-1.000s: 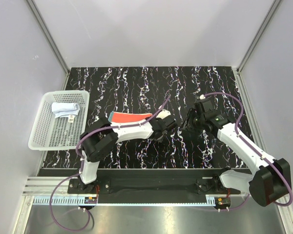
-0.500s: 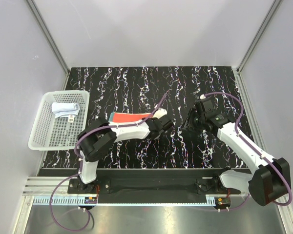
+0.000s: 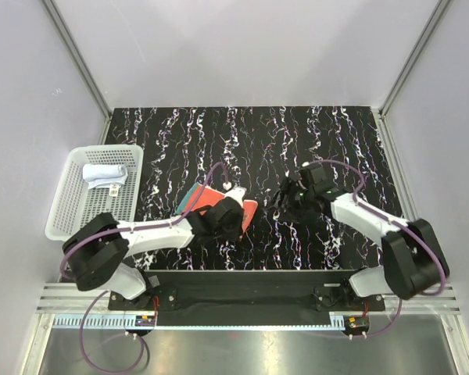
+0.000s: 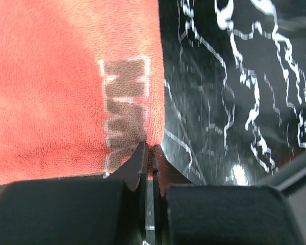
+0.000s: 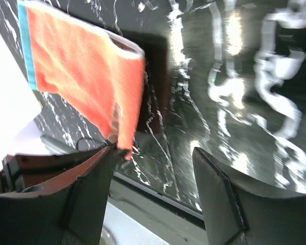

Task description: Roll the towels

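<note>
The left tool (image 4: 149, 153) is pinched closed on the edge of the rust-orange towel (image 4: 56, 76), which hangs partly raised above the black marbled desk (image 3: 297, 133). The right tool (image 5: 157, 150) gapes just beside it, holding nothing. The pale blue towel (image 3: 103, 174) lies in the white basket (image 3: 94, 211).

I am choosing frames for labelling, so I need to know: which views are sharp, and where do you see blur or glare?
Top external: sharp and evenly lit, the orange towel and the basket clear. Left wrist: the towel's pile is in focus, the table pattern smeared. Right wrist: the worst, table markings streaked with glare, a blown-out white patch at left, the towel soft.
</note>
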Robot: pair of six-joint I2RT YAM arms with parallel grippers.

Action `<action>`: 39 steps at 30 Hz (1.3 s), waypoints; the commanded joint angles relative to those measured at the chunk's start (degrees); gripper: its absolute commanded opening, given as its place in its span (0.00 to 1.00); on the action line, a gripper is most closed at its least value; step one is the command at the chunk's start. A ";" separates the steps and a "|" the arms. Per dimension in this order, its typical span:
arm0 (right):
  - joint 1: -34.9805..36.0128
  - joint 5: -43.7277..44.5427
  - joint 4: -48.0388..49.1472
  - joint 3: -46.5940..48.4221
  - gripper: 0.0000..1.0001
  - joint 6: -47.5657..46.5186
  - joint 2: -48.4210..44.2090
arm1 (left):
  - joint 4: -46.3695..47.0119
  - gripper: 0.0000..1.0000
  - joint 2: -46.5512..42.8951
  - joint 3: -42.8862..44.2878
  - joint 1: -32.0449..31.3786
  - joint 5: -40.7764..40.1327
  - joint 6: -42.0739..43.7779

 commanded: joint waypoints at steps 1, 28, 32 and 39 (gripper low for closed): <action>2.81 -4.73 9.51 1.38 0.71 3.82 5.77 | 6.87 0.00 -3.95 -3.23 -0.24 3.40 -1.47; 6.34 4.58 10.41 4.46 0.24 2.86 20.64 | 8.90 0.00 -13.80 -10.97 -0.15 4.98 -4.63; 4.67 5.46 6.89 5.16 0.19 0.93 20.29 | 8.99 0.00 -15.99 -12.73 -0.15 4.72 -5.07; 3.09 10.12 -0.05 7.27 0.26 -2.77 16.78 | 9.51 0.00 -18.10 -15.54 -0.15 4.80 -6.39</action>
